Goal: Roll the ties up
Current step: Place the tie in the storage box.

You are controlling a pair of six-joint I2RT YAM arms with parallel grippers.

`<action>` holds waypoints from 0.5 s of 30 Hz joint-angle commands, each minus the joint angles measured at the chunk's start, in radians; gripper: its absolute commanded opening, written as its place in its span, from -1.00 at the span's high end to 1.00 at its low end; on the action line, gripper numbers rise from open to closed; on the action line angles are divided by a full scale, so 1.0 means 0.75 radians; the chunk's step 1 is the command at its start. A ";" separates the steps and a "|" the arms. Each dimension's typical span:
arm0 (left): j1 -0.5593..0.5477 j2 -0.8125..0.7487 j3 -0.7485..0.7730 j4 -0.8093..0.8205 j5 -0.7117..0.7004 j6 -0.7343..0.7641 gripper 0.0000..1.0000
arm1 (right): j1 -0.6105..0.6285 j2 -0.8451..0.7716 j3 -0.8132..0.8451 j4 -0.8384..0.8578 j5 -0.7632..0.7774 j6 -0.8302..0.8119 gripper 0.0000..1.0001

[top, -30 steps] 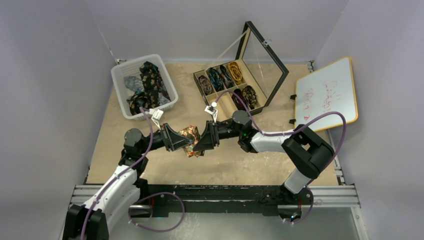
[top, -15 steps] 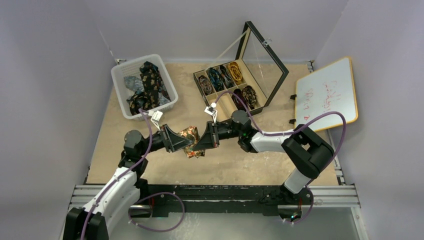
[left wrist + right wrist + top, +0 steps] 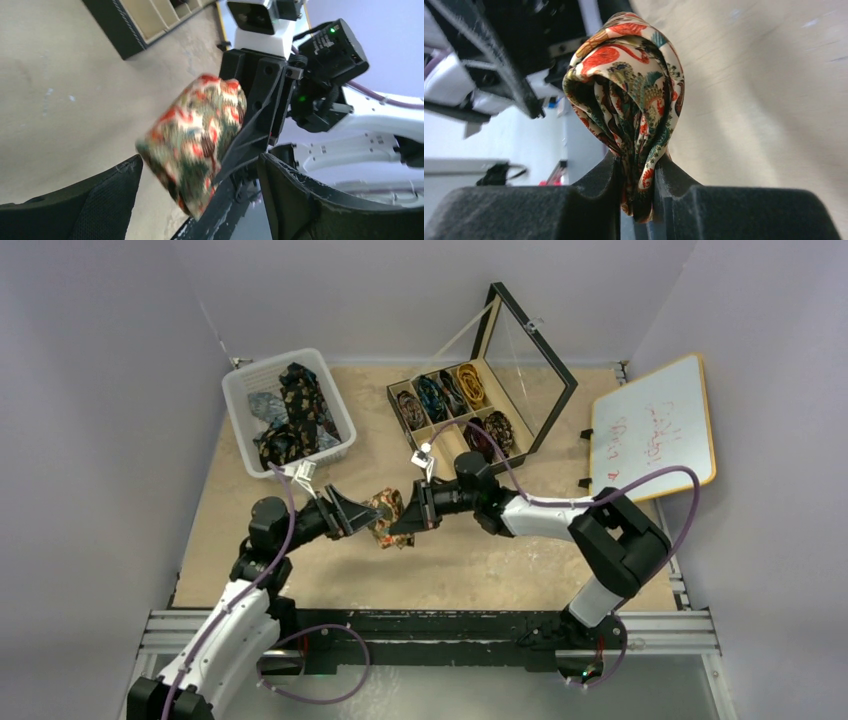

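A coiled tie with a cream, red and green bird pattern hangs above the middle of the table. My right gripper is shut on the tie; in the right wrist view the fingers pinch the lower end of the coil. My left gripper sits just left of the coil and is open. In the left wrist view the tie floats between the spread fingers, touching neither. More ties lie loose in a basket.
A white basket stands at the back left. A black compartment box at back centre holds several rolled ties, its glass lid propped open. A whiteboard leans at the right.
My left gripper has opened, let go of the coil and backed off slightly to the left. The right gripper has closed on the coil and shifted it a little toward the back.
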 commanded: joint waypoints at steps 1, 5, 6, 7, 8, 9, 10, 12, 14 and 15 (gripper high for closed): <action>-0.003 -0.096 0.082 -0.267 -0.252 0.040 -0.66 | -0.078 -0.042 0.188 -0.350 0.205 -0.221 1.00; -0.003 -0.169 0.097 -0.431 -0.339 0.055 -0.68 | -0.116 -0.038 0.358 -0.661 0.463 -0.368 1.00; -0.003 -0.181 0.098 -0.446 -0.339 0.061 -0.69 | -0.121 -0.030 0.409 -0.731 0.566 -0.398 1.00; -0.003 -0.188 0.098 -0.462 -0.337 0.069 -0.70 | -0.129 -0.020 0.457 -0.804 0.662 -0.426 1.00; -0.003 -0.194 0.102 -0.476 -0.335 0.075 -0.70 | -0.139 -0.009 0.506 -0.864 0.748 -0.451 1.00; -0.003 -0.196 0.107 -0.489 -0.332 0.085 -0.71 | -0.154 0.004 0.566 -0.920 0.820 -0.476 1.00; -0.003 -0.197 0.112 -0.502 -0.330 0.093 -0.71 | -0.171 0.016 0.605 -0.966 0.872 -0.499 1.00; -0.003 -0.197 0.118 -0.528 -0.317 0.111 -0.71 | -0.218 0.043 0.708 -1.067 1.012 -0.542 1.00; -0.003 -0.196 0.132 -0.557 -0.306 0.135 -0.72 | -0.239 0.086 0.808 -1.162 1.138 -0.611 1.00; -0.003 -0.196 0.140 -0.573 -0.303 0.146 -0.72 | -0.252 0.114 0.853 -1.215 1.212 -0.634 1.00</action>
